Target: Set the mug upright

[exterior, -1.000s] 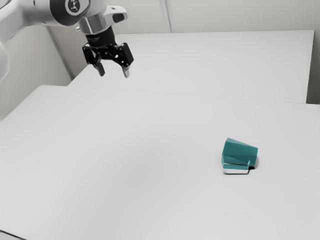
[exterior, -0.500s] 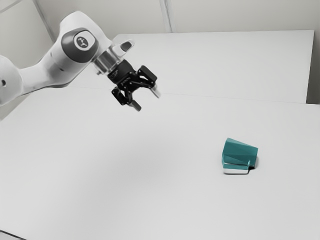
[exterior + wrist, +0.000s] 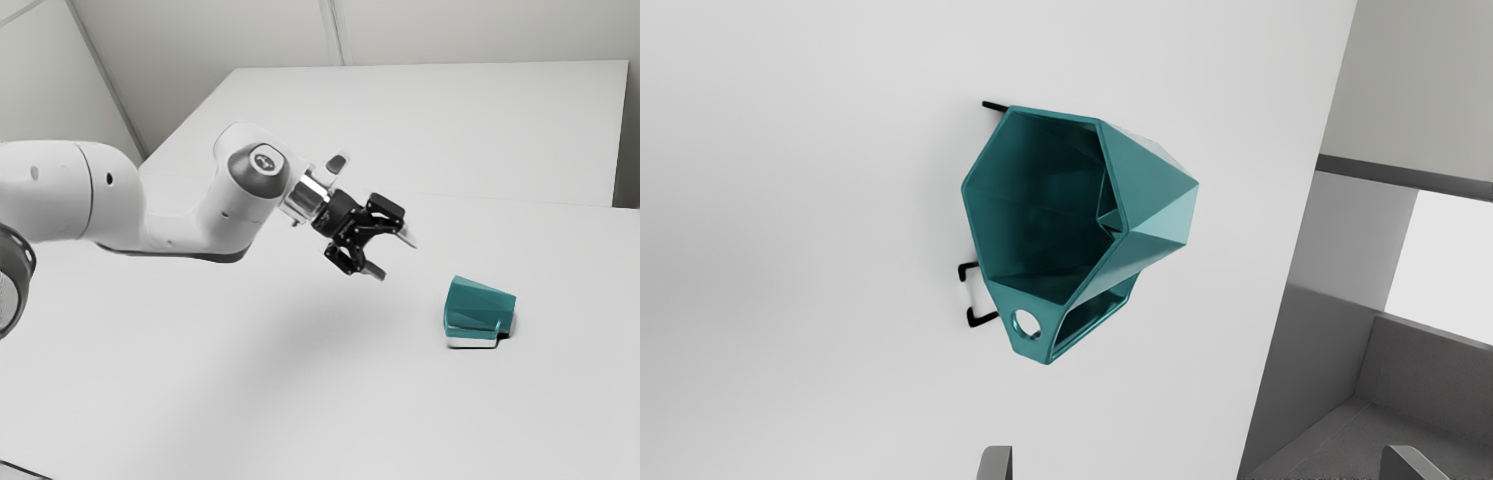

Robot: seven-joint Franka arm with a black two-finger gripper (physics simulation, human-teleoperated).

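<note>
My gripper [image 3: 395, 258] hangs above the table in the exterior view, tilted toward the mug, its fingers apart with nothing between them. The teal faceted mug [image 3: 481, 305] lies on its side, to the exterior view's right of the gripper and separated from it. In the wrist view the open mouth of the mug [image 3: 1046, 200] faces my hand, and its handle, with a round hole, sticks out at one side. The two tips of my gripper [image 3: 1200, 463] stand wide apart at the bottom edge.
A white table [image 3: 250, 390] bears the mug. Behind it in the exterior view is another large white surface [image 3: 430, 130], with pale walls beyond. The table's edge and a grey recess [image 3: 1333, 373] beside it appear in the wrist view.
My arm has swung out over the table toward the mug, going toward the exterior view's right and lower, with the hand tilting. The mug lies as before.
</note>
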